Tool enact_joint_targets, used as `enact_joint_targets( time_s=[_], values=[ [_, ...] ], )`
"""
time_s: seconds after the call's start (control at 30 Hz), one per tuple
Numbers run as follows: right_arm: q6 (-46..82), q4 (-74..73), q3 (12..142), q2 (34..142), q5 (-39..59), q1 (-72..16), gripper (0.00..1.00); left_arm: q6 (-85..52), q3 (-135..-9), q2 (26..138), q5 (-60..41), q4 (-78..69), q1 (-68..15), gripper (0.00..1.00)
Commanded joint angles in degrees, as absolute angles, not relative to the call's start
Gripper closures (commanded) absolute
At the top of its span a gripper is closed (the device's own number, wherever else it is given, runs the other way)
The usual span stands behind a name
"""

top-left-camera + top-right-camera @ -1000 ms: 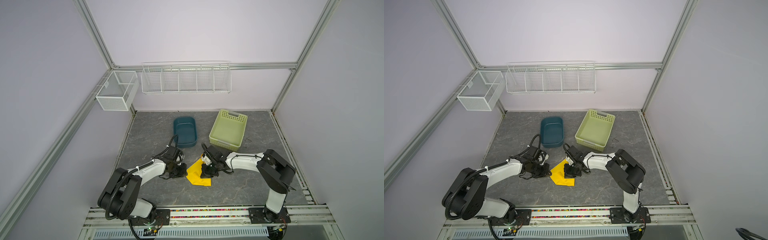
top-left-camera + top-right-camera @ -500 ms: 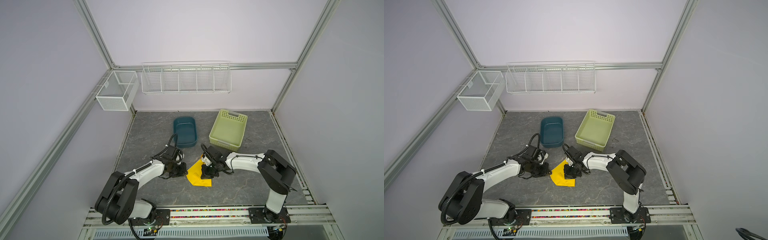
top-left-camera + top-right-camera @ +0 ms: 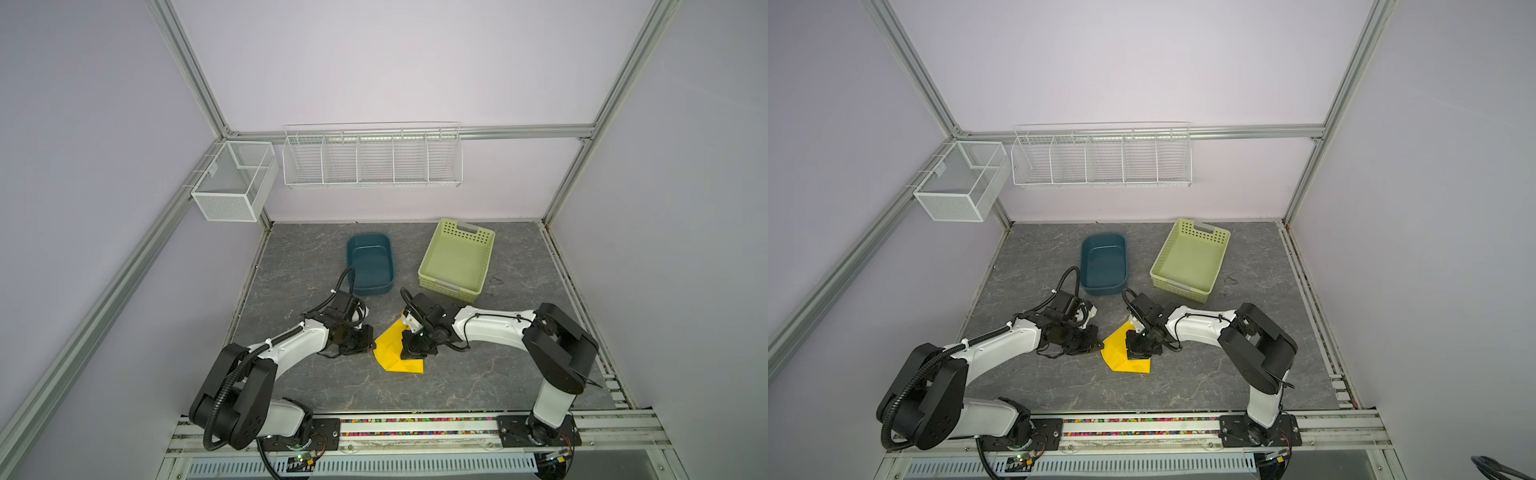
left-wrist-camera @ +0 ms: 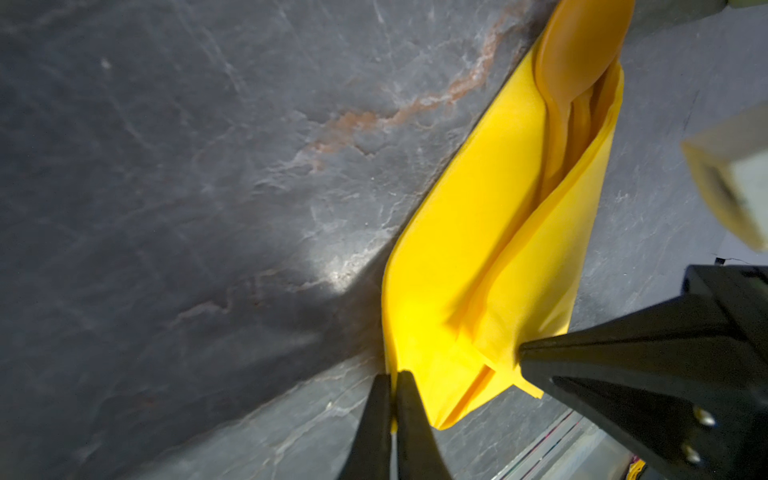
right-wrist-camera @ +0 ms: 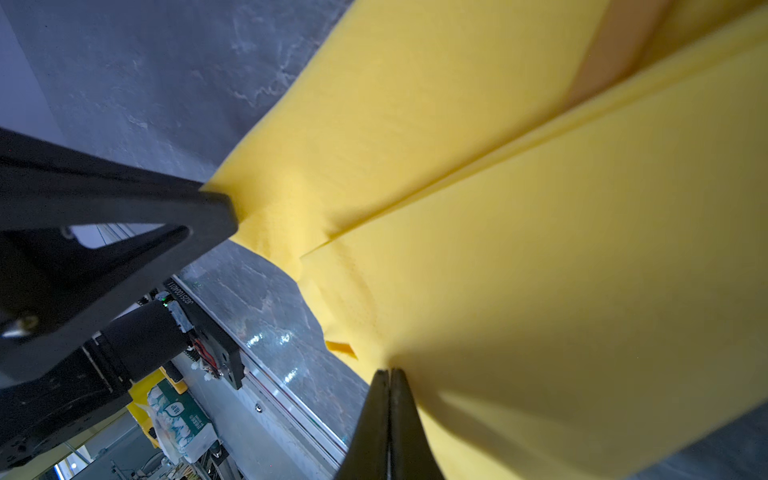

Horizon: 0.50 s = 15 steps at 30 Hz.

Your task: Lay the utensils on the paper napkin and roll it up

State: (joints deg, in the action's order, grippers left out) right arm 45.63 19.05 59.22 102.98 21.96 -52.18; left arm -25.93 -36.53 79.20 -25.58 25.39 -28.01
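Grey veined stone tabletop (image 3: 457,382) lies under me. My left gripper (image 4: 392,376) is pinched closed on the edge of the bright yellow folded paper napkin (image 3: 388,349), where slim orange plastic utensils (image 4: 582,54) poke from the fold. My right gripper (image 5: 390,372) is clamped on its flap, crowding close. Behind it stand a dark blue plastic tub (image 3: 370,262) and a pale green perforated basket (image 3: 453,257).

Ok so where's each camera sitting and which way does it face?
Top views: high above the front rail, facing down at the table; left arm and right arm show whole.
Left wrist: on the left arm, looking along the shut left gripper at napkin and spoon.
Right wrist: on the right arm, along the shut right gripper at the napkin.
Shared: each wrist view shows the other gripper's tip at the napkin.
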Motion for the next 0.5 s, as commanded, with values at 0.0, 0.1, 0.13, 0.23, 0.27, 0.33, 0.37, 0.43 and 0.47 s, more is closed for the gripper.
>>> enact_joint_targets(
  time_s=[0.0,0.1,0.13,0.23,0.27,0.33,0.37,0.43,0.47],
  values=[
    [46.5,18.9,57.9,103.9,21.0,-52.5,0.93,-26.3,-37.6,77.3,-27.0,26.1,-27.8,0.95],
    [46.5,18.4,57.5,104.8,20.7,-52.5,0.93,-26.9,-37.8,76.7,-28.7,25.7,-27.8,0.97],
    [46.5,18.1,57.3,105.1,20.7,-52.5,0.93,-27.2,-37.7,76.6,-29.4,25.2,-27.8,0.98],
    [46.8,17.2,56.6,105.6,20.9,-52.6,0.93,-27.6,-37.6,76.6,-32.2,23.8,-27.8,1.0],
    [46.9,17.0,56.5,105.8,21.0,-52.6,0.93,-28.1,-37.6,76.8,-33.2,23.2,-27.9,1.0],
    [46.9,16.7,56.3,106.0,21.0,-52.5,0.93,-29.3,-37.6,77.1,-34.8,22.0,-28.1,1.0],
    [46.9,16.6,56.3,106.0,21.1,-52.5,0.93,-29.8,-37.7,77.0,-35.3,21.5,-28.3,1.0],
    [47.0,16.4,56.3,106.0,21.1,-52.5,0.93,-31.2,-37.7,76.8,-36.1,20.4,-28.5,1.0],
    [46.9,16.4,56.3,106.0,21.1,-52.5,0.93,-31.8,-37.7,76.6,-36.7,19.6,-28.6,1.0]
  ],
)
